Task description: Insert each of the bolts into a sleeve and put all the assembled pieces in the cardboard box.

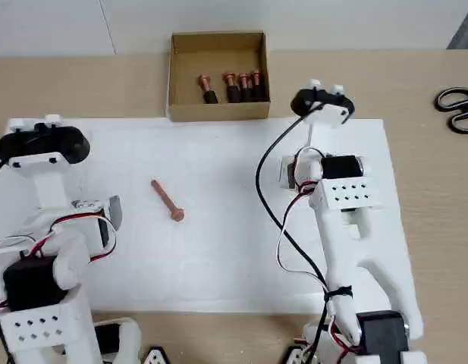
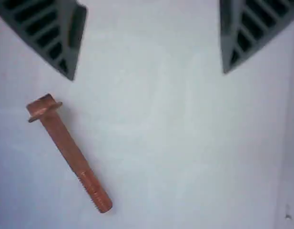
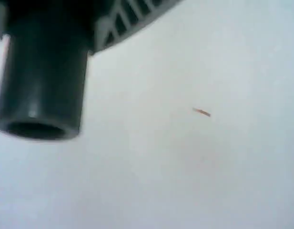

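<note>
A copper bolt [image 1: 167,201] [image 2: 68,150] lies flat on the white sheet [image 1: 218,265], to the right of my left arm. My left gripper [image 2: 149,38] [image 1: 112,211] hangs open above the sheet, with the bolt's head near one fingertip and nothing between the fingers. My right gripper [image 3: 65,24] [image 1: 293,173] is shut on a black sleeve [image 3: 42,90], held above the sheet with its open end pointing down. The cardboard box [image 1: 177,83] stands at the back with several assembled pieces [image 1: 234,87] in it.
Black scissors [image 1: 457,106] lie on the wooden table at the far right. A black cable [image 1: 264,189] loops from the right arm over the sheet. A tiny brown speck [image 3: 201,112] marks the sheet under the right wrist.
</note>
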Robot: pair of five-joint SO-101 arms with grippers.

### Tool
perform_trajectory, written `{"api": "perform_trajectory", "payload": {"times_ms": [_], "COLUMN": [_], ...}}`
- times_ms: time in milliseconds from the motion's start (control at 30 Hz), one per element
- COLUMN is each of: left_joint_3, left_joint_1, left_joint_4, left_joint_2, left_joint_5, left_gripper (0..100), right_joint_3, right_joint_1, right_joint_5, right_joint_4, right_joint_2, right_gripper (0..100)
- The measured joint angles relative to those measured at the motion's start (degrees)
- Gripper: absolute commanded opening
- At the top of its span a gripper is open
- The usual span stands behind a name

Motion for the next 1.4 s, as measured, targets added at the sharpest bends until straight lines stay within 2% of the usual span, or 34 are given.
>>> {"api": "perform_trajectory", "payload": {"times_ms": [233, 300, 467, 567, 967, 1400], "left_joint_3": [0.00, 0.00, 0.00, 0.00, 0.00, 0.00], "left_joint_1": [0.00, 0.00, 0.00, 0.00, 0.00, 0.00], "left_joint_4": [0.00, 0.00, 0.00, 0.00, 0.53, 0.70], "left_joint_2": [0.00, 0.00, 0.00, 0.00, 0.00, 0.00], "left_joint_5": [0.00, 0.00, 0.00, 0.00, 0.00, 0.00], "left_gripper": [19, 19, 19, 19, 19, 19], "right_joint_3": [0.09, 0.09, 0.00, -1.58, -4.92, -9.67], "right_joint_1": [0.00, 0.00, 0.00, 0.00, -0.09, 0.09], "right_joint_5": [13.19, 14.24, 16.88, 18.55, 18.81, 18.81], "right_joint_4": [-0.53, -0.35, 3.25, 5.71, 7.30, 6.77], "right_joint_2": [9.05, 11.16, 14.77, 15.21, 16.00, 26.11], "right_gripper": [0.9, 1.7, 12.4, 13.3, 13.3, 13.2]}}
